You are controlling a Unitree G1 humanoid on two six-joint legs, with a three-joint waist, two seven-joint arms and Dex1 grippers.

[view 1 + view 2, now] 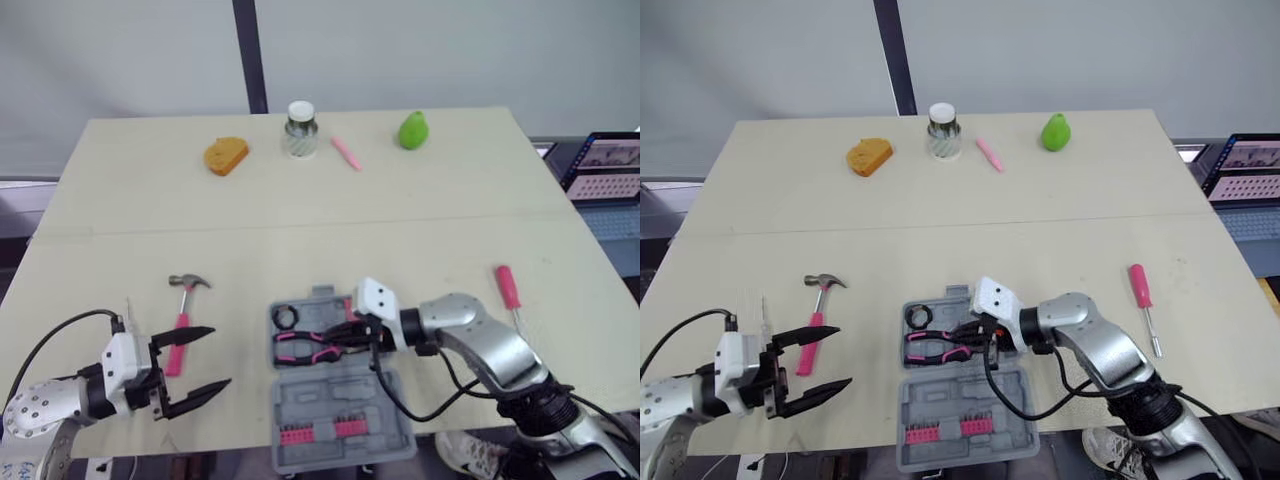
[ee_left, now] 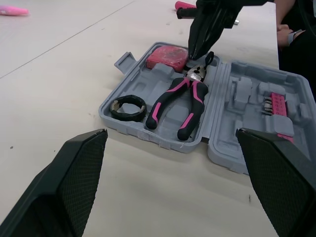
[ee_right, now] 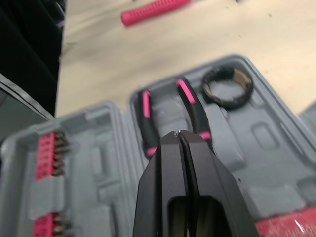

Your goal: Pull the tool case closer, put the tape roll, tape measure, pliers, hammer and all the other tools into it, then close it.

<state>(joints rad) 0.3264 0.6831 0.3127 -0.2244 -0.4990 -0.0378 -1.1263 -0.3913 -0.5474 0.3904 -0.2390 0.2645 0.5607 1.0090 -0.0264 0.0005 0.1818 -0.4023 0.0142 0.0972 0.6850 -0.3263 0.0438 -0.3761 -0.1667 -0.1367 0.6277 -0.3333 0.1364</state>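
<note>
Case (image 1: 345,412), open at the bench's (image 1: 300,200) 6 o'clock edge, holds the pliers (image 1: 305,346); right fingers (image 3: 168,173), clenched empty at their head, could knock them from their slot, while left fingers (image 1: 195,335) hang released beside the hammer (image 1: 183,322) at the case's 9 o'clock.

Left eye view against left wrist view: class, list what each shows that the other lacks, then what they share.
Eye view, not wrist view: the hammer lying outside the case, plus the jar and pear at the far side. Wrist view, not eye view: a person's hand beyond. Both: the open case, pliers, tape measure and tape roll in one half, bits in the other, right jaws shut over the pliers' head, left gripper open.
</note>
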